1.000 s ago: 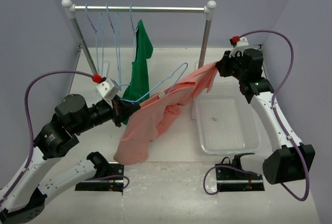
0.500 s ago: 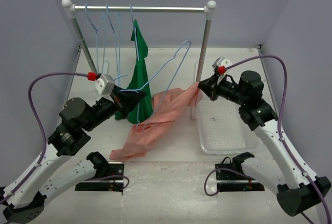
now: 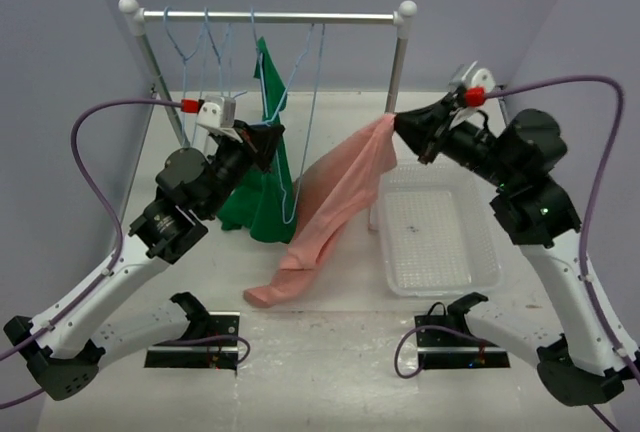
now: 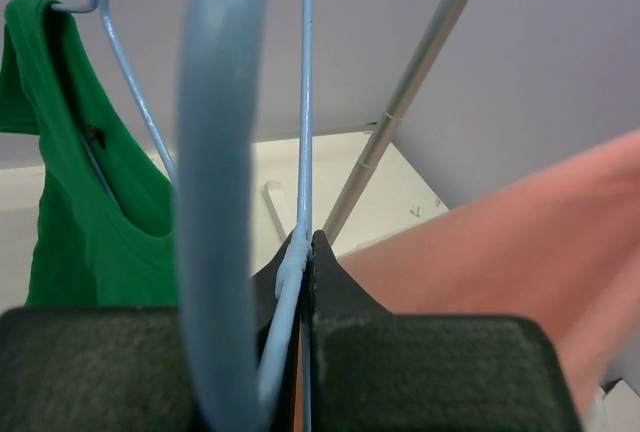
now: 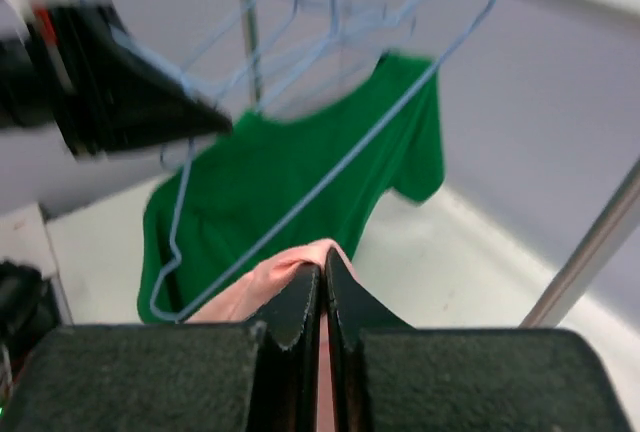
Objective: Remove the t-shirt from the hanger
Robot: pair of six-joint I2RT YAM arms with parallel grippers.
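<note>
Removal looks done: right gripper (image 5: 322,280) is pinching the t-shirt (image 3: 340,192), dangling mid-frame, while left gripper (image 4: 308,257) is clamping the bare hanger (image 4: 305,102).

The left gripper (image 3: 268,140) has swung the hanger (image 4: 215,152) up and back toward the bench's far edge, and the wire is now bare. The t-shirt (image 3: 340,192) has slipped clear of it. It now trails in one long strip from the right gripper (image 3: 400,124), which has risen, down toward the near edge.

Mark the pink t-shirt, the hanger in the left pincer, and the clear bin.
t-shirt (image 3: 345,182), top external view, middle of cloth.
hanger (image 4: 215,202), left wrist view, thick near wire.
clear bin (image 3: 445,252), top external view, bare floor.
</note>
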